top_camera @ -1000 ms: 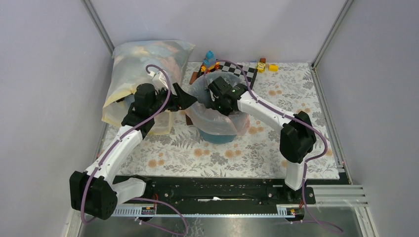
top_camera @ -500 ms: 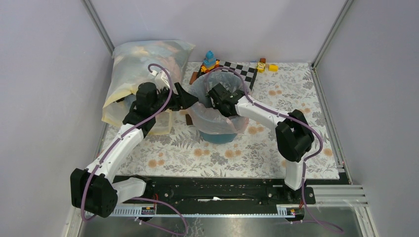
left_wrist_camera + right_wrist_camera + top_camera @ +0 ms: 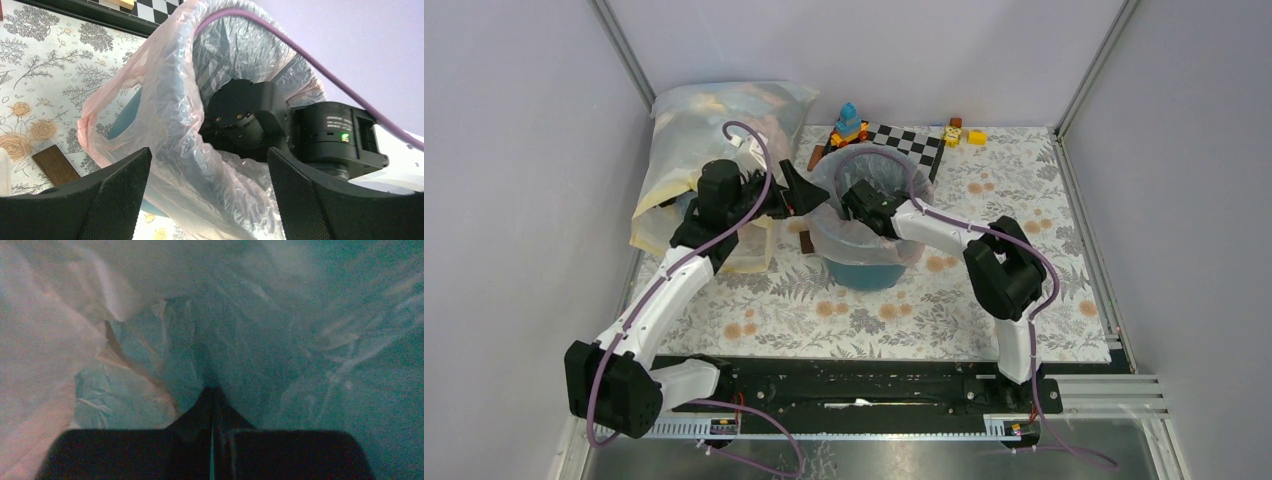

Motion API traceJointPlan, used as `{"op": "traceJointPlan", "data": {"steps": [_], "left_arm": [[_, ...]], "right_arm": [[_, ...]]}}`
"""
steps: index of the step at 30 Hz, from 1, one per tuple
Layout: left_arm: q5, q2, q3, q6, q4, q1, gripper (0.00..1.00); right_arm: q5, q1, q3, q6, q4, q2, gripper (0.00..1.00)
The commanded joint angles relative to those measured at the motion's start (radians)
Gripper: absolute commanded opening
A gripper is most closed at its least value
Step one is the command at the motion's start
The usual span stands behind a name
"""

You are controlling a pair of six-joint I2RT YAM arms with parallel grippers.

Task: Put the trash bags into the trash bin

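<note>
Trash bin [image 3: 865, 274]: is standing at the centre of the top view on the floral cloth [image 3: 1024, 200]; its teal wall is showing below the hanging film.

Trash bag [image 3: 828, 231]: is lining the bin. The pale pink film is folding over the rim and draping down the outside, crinkled and partly see-through. In the left wrist view [image 3: 165, 115] its mouth is gaping toward the upper right of the frame.

Left gripper [image 3: 810, 196]: is hovering at the left side of the bin's rim with its fingers [image 3: 122, 197] spread wide. The bag's draped edge is lying between them, and neither pad is pressing on it.

Right gripper [image 3: 212, 392]: is reaching down inside the lined bin and pointing at the film on the inner wall. Its fingers are pressed together with only a hairline slit between; whether any film is caught there cannot be told.

Large clear sack [image 3: 714, 125]: is lying at the upper left, behind the left arm.

Brown wooden piece [image 3: 55, 164]: is lying on the cloth just left of the bin.

Checkered board [image 3: 911, 146]: is lying behind the bin, with a stack of toy blocks [image 3: 849, 122] at its left end.
</note>
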Motion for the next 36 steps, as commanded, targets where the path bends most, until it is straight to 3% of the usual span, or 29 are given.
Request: {"op": "traceJointPlan", "data": {"steps": [1,4,10,18,36], "left_arm": [[-0.014,-0.005,0.094,0.011,-0.035,-0.003,0.91],[-0.035,-0.012,0.130,0.021,-0.075,-0.004,0.99],[-0.097,0.018,0.227,0.069,-0.198,-0.004,0.98],[-0.104,0.137,0.369,0.139,-0.334,-0.008,0.78],[-0.106,0.241,0.395,0.160,-0.334,-0.043,0.36]], "right_arm": [[-0.014,0.010,-0.016,-0.003,0.013,0.044,0.00],[-0.036,0.010,-0.016,-0.003,0.018,0.061,0.00],[-0.038,0.010,-0.032,-0.001,0.034,0.054,0.00],[-0.021,0.010,-0.040,-0.001,0.033,-0.012,0.00],[0.006,0.011,-0.039,0.008,0.025,-0.138,0.03]]}}
